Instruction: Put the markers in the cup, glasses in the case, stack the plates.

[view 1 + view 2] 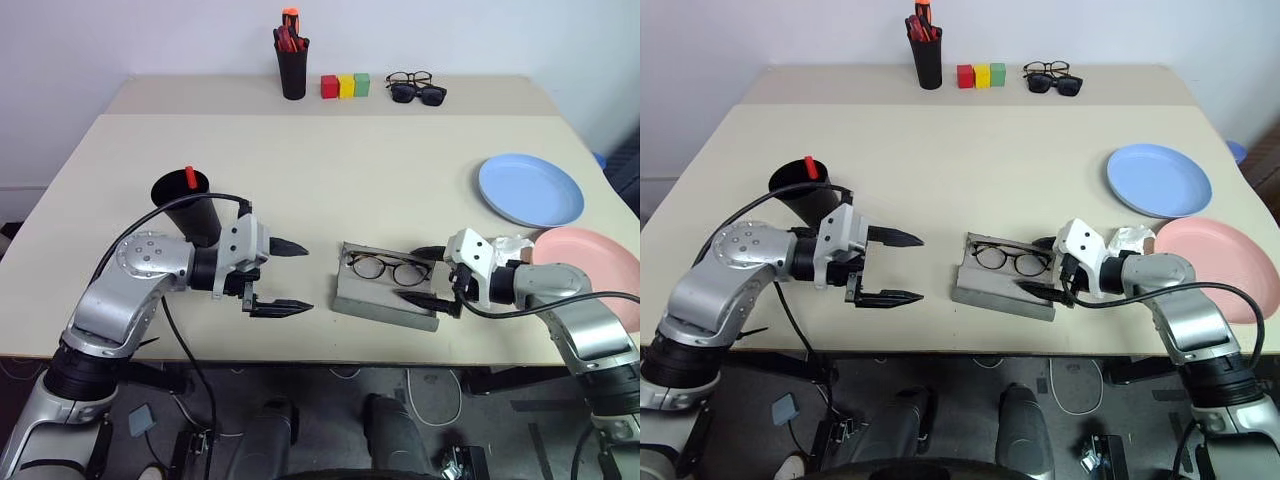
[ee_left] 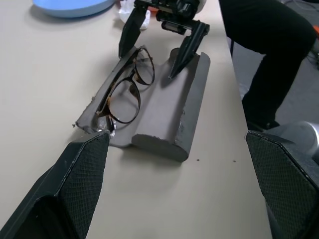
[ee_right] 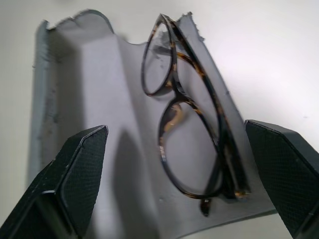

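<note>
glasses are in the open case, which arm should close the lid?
Probably right. The right gripper hangs open at the case, straddling its end beside the glasses. The left gripper, also open, is farther away by the cup.

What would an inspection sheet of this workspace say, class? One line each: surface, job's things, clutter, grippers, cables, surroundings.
Surface: beige table.
Job's things: glasses lie in open grey case; red marker stands in black cup; blue plate and pink plate unstacked, side by side.
Clutter: pen holder, coloured blocks, two spare glasses.
Grippers: left gripper open; right gripper open at case.
Cables: black, along both arms.
Surroundings: white wall.
</note>
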### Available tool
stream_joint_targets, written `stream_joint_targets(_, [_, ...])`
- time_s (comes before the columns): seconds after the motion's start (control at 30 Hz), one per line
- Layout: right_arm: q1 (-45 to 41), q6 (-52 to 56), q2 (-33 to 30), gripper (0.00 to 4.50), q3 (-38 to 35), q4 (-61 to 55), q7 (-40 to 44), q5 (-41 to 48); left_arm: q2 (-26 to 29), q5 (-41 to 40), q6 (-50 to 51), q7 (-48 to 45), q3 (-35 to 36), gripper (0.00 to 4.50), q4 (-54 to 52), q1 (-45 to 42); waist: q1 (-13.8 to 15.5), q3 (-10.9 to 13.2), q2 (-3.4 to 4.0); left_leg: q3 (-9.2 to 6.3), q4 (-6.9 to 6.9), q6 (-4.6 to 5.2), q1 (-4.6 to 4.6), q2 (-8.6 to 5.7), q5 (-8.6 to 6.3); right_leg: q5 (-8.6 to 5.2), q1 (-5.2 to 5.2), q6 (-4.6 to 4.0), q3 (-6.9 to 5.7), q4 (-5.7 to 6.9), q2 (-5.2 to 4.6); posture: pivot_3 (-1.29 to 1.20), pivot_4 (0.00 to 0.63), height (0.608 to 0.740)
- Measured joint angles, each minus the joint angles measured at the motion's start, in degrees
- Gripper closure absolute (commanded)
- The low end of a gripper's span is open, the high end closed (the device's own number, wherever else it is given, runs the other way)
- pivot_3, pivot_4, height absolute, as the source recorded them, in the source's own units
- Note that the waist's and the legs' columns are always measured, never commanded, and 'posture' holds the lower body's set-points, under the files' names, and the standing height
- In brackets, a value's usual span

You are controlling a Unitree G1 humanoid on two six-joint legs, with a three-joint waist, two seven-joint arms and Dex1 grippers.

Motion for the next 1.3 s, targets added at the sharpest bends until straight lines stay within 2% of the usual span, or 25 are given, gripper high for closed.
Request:
stream_joint_targets(0.33, [-4.9, 4.0, 1.4, 0.0, 2.2, 1.2, 5.1, 0.8, 1.3, -0.1, -0.1, 3.4, 0.0, 0.05, 0.0, 2.0, 0.2, 0.0, 0.0, -0.02, 0.0, -0.01, 0.0, 0.0, 0.0, 0.0, -0.01, 0.0, 0.0, 0.01, 0.01, 0.0, 0.15, 0.739])
stream_joint_targets(0.67, [-6.3, 6.1, 1.2, 0.0, 2.4, 0.9, 6.9, 1.1, 0.6, -0.1, -0.3, 5.4, -0.1, 0.05, 0.0, 1.8, 0.1, 0.0, 0.0, -0.01, 0.01, -0.01, 0.0, 0.0, 0.0, 0.0, -0.02, 0.0, 0.0, 0.01, 0.01, 0.0, 0.15, 0.739])
stream_joint_targets(0.73, [-6.3, 6.3, 1.2, 0.52, 2.4, 0.9, 7.0, 1.0, 0.6, -0.1, -0.4, 5.6, -0.1, 0.0, 0.0, 1.8, 0.1, 0.0, 0.01, -0.01, 0.0, -0.01, 0.0, 0.0, 0.0, 0.0, -0.02, 0.0, 0.0, 0.02, 0.01, 0.0, 0.15, 0.739])
stream_joint_targets(0.8, [-6.3, 6.4, 1.2, 1.33, 2.4, 0.9, 7.1, 1.0, 0.5, -0.1, -0.4, 5.8, -0.1, 0.0, 0.0, 1.9, 0.1, 0.0, 0.0, -0.01, 0.0, -0.01, 0.0, 0.0, 0.0, 0.0, -0.02, 0.0, 0.0, 0.02, 0.01, 0.0, 0.15, 0.739])
stream_joint_targets(1.0, [-6.3, 6.8, 1.2, 4.4, 2.4, 0.9, 7.2, 0.9, 0.5, -0.1, -0.4, 6.2, -0.1, 0.0, 0.0, 1.9, 0.1, 0.0, 0.0, -0.01, 0.0, -0.01, 0.0, 0.0, 0.0, 0.0, -0.02, 0.0, 0.0, 0.02, 0.01, 0.0, 0.15, 0.739])
stream_joint_targets(1.3, [-6.4, 6.2, 2.0, 4.46, 2.8, 0.8, 6.9, 0.0, 0.7, 0.0, -0.6, 6.3, -0.1, 0.0, -0.1, 2.4, 0.1, 0.0, 0.0, -0.01, 0.01, -0.01, 0.01, 0.0, 0.0, 0.01, -0.02, 0.0, 0.0, 0.03, 0.01, 0.0, 0.15, 0.739])
